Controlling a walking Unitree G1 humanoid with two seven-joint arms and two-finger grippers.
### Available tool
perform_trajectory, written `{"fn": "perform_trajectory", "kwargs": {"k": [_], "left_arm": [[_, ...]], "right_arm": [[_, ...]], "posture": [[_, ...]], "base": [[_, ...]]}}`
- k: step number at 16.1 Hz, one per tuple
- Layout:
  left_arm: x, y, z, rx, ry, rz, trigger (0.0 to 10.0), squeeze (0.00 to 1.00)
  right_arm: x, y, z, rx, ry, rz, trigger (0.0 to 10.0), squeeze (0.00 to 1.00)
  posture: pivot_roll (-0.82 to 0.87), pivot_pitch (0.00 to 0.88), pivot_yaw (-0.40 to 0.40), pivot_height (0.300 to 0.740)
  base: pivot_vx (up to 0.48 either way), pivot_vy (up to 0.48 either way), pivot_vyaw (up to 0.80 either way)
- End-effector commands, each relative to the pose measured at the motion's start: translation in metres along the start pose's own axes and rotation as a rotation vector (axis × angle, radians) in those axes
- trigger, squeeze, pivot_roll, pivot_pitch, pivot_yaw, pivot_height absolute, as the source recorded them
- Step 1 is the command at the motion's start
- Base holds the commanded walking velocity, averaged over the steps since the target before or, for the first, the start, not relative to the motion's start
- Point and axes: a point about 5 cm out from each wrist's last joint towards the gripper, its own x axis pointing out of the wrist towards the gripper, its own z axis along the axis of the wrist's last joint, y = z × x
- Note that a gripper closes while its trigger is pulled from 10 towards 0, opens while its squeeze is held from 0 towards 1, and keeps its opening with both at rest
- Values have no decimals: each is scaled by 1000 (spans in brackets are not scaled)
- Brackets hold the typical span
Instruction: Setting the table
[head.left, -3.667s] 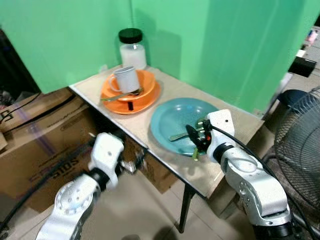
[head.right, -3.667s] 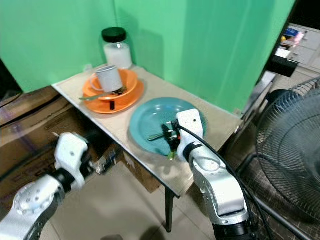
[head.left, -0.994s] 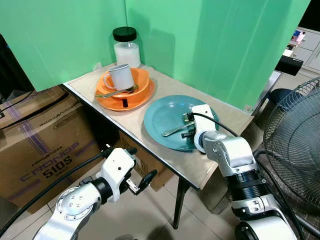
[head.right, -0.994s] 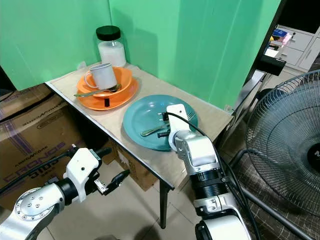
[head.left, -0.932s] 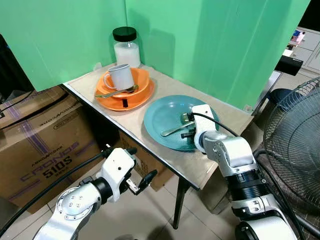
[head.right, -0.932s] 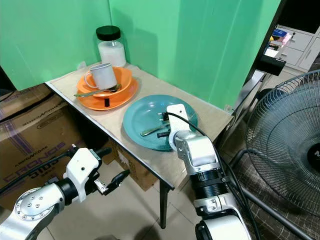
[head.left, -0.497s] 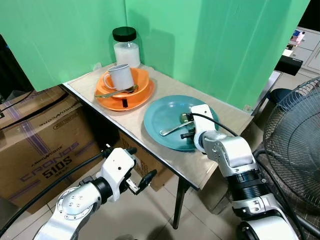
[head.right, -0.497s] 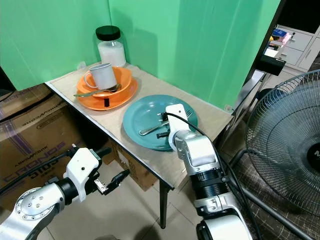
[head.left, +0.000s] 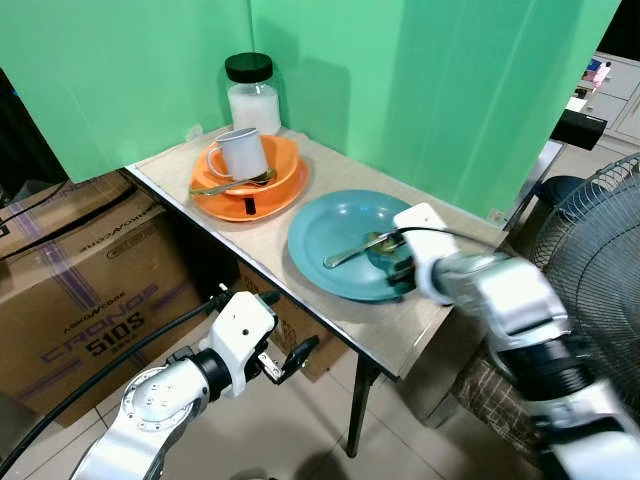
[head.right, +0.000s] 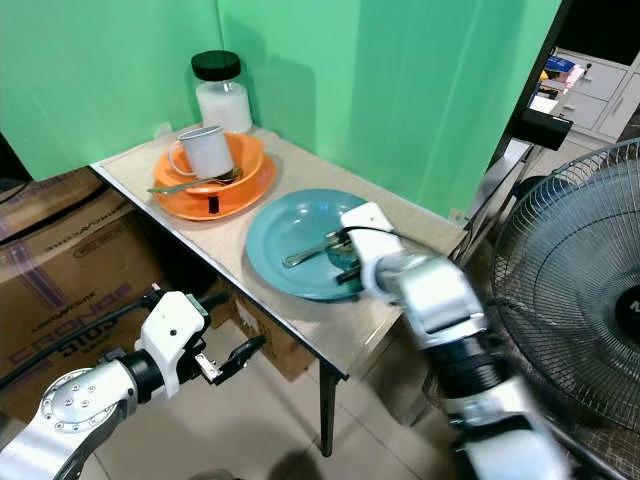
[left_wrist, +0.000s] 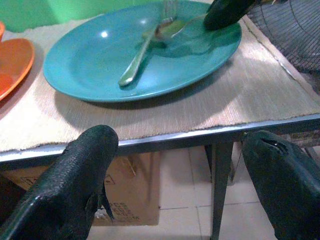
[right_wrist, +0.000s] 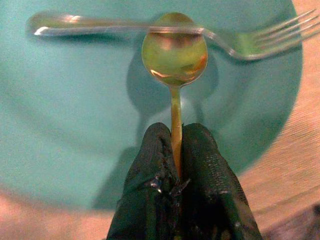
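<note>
Your right gripper (right_wrist: 175, 172) is pinching the gold metal spoon (right_wrist: 174, 55) at centre frame, bowl under the silver fork (right_wrist: 150, 30) on the round teal plate (head.left: 330, 225), likely for lifting it clear; left gripper (left_wrist: 180, 165) is hanging spread below the table edge.

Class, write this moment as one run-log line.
right gripper: shut on spoon, above teal plate | fork: on plate | left gripper: open, below table edge
</note>
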Motion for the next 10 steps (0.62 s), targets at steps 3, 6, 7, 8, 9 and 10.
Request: {"fn": "perform_trajectory", "kwargs": {"k": [3,6,7,8,9,10], "left_arm": [[3,2,3,20,-8,-13,10000,0],[7,1,3,23,-10,-26,10000,0],[10,3,7,30,-29,-14,10000,0],[12,6,11,26,-56,4,10000,0],[14,9,17,25,-86,28,10000,0],[15,13,23,23,-120,57,10000,0]], "right_arm": [[-22,-5,3,-111,-4,59,0,0],[-49,-22,1,-164,-6,49,0,0],[-65,-29,7,-129,-54,67,0,0],[-79,-33,16,-68,-147,90,0,0],[-89,-32,25,0,-315,118,510,0],[-92,-28,26,48,-442,135,1412,0]], "posture": [[9,0,29,740],[4,0,28,740],[0,0,31,740],[-7,0,36,740],[-14,0,43,740],[-14,0,48,740]], "base": [[0,0,0],[0,0,0],[0,0,0],[0,0,0],[0,0,0],[0,0,0]]}}
